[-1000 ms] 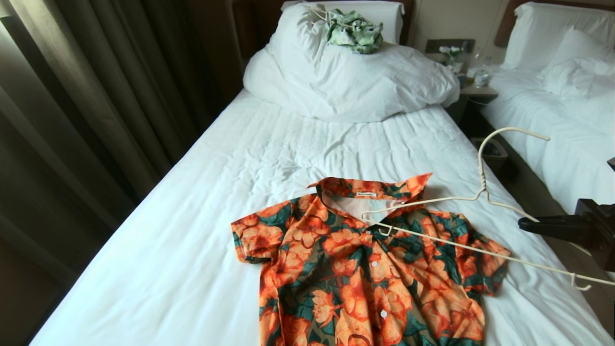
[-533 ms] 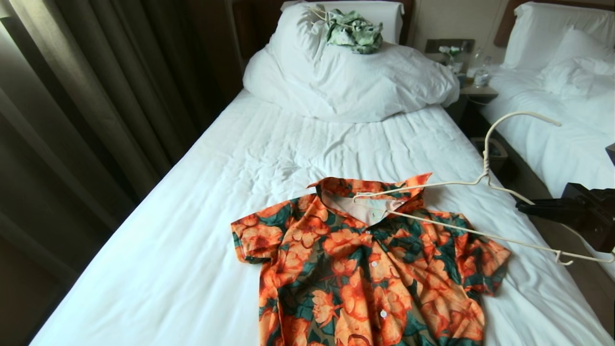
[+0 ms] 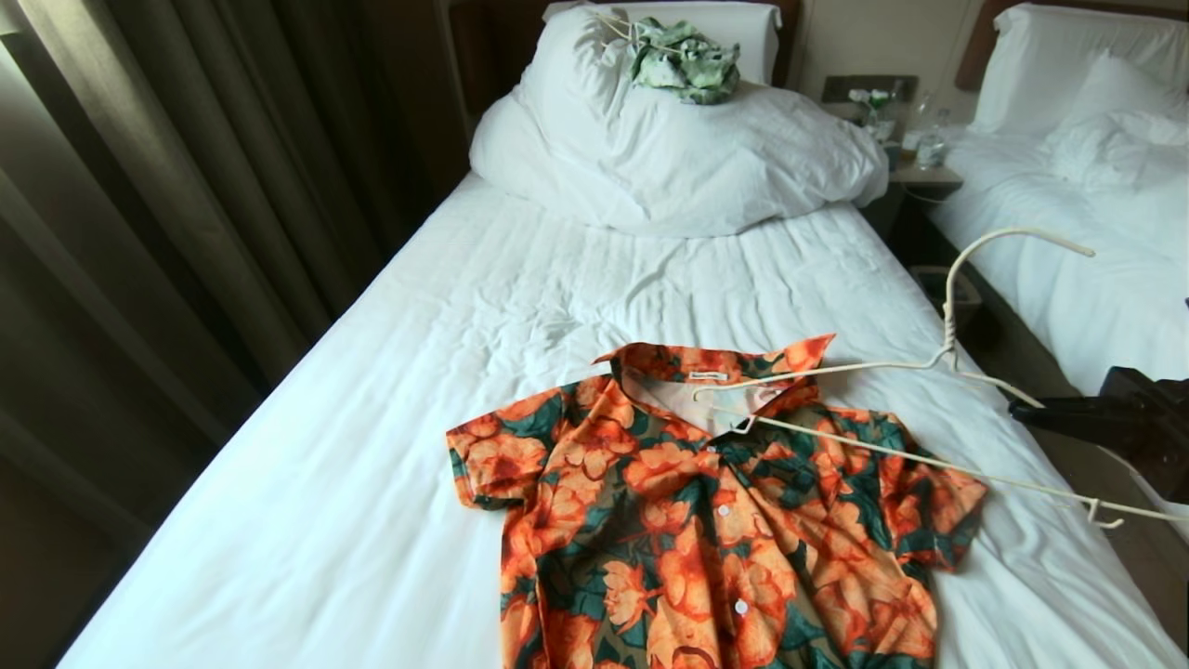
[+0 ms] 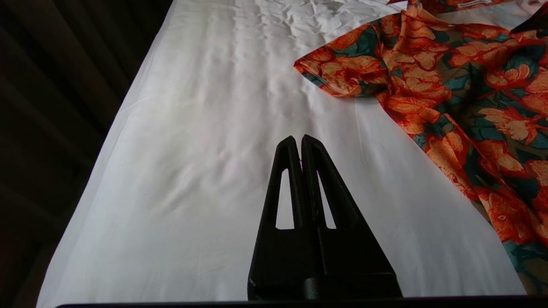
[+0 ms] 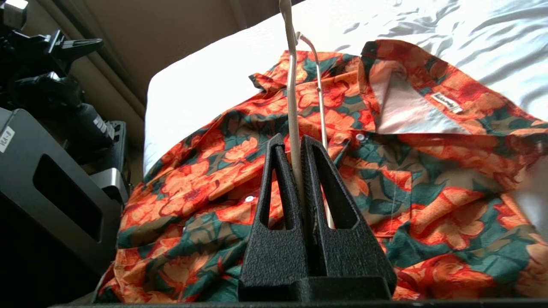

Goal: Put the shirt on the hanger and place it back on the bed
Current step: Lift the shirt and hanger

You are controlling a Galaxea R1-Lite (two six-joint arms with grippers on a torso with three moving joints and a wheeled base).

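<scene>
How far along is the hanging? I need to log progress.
Done: right gripper is shut on the hanger. In hand: its far tip sits at the open collar of the shirt. Left: thread both shoulders, then lay it on the bed.

Soft daylight brightens the sheet point(image 3: 372, 446); curtains point(image 3: 139, 186) stay dim.
</scene>
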